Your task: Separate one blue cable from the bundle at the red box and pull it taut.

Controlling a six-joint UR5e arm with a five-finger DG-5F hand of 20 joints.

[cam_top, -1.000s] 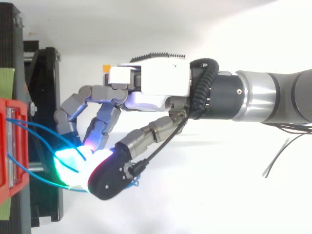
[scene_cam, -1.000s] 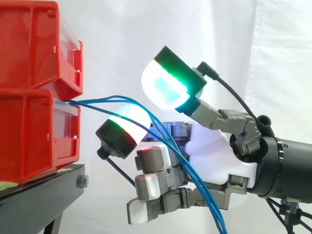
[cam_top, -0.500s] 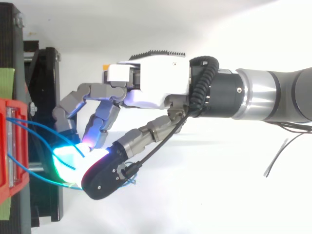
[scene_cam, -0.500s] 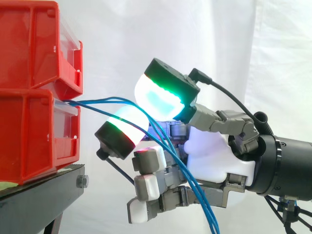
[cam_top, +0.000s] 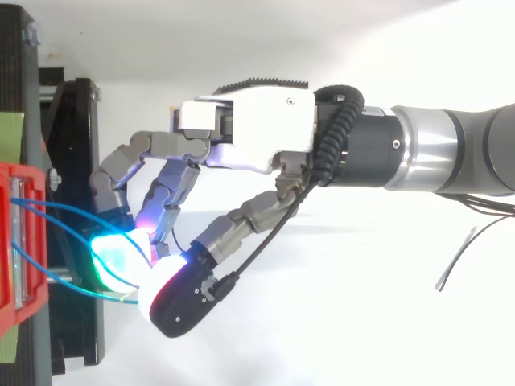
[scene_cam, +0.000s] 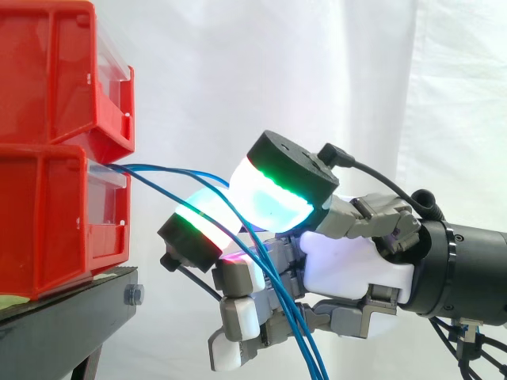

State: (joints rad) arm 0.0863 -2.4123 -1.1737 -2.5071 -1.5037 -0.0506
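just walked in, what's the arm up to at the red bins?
The hand is at the blue cables running out of the lower red bin. Two glowing pads appear to pinch them just off the bin's front. No single cable is split off yet; they sag down past the palm, not taut.

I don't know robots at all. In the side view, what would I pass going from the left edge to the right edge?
Stacked red bins → blue cables coming out of the lower bin → the hand with its glowing fingertips → the dark arm it is mounted on.
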